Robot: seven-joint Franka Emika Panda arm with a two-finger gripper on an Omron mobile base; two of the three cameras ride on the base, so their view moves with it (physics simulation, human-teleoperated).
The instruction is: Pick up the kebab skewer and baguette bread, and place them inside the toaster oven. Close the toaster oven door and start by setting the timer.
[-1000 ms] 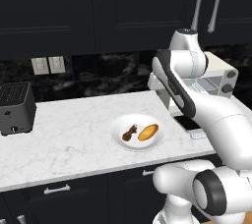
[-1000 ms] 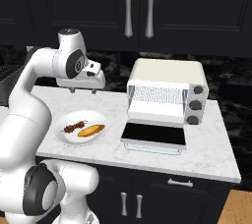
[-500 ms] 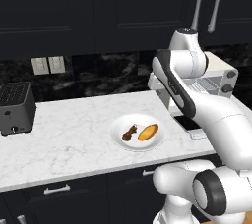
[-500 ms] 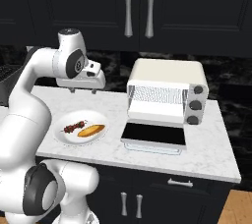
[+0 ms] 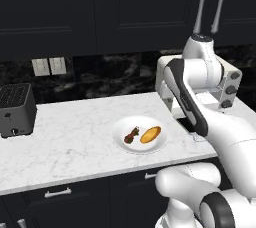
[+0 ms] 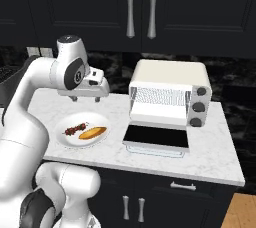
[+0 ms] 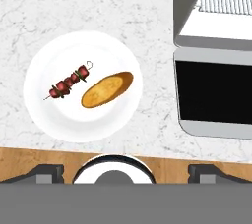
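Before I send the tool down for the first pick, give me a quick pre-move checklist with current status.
1. Tool open and empty: ok.
2. Kebab skewer on the white plate, nothing on top of it: ok.
3. Baguette bread beside the skewer, apart from it: ok.
4. Toaster oven door folded down flat on the counter: ok.
5. Wire rack inside the toaster oven bare: ok.
6. Tool directly over the skewer: not ok, it hovers high to the right of the skewer and toward the robot's side.

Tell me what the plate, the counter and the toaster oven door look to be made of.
Plate: plain white, smooth, likely glazed ceramic. Counter: white with grey veining, marble-like stone. Toaster oven door, lying open: dark, flat, glossy panel in a pale frame, probably glass.
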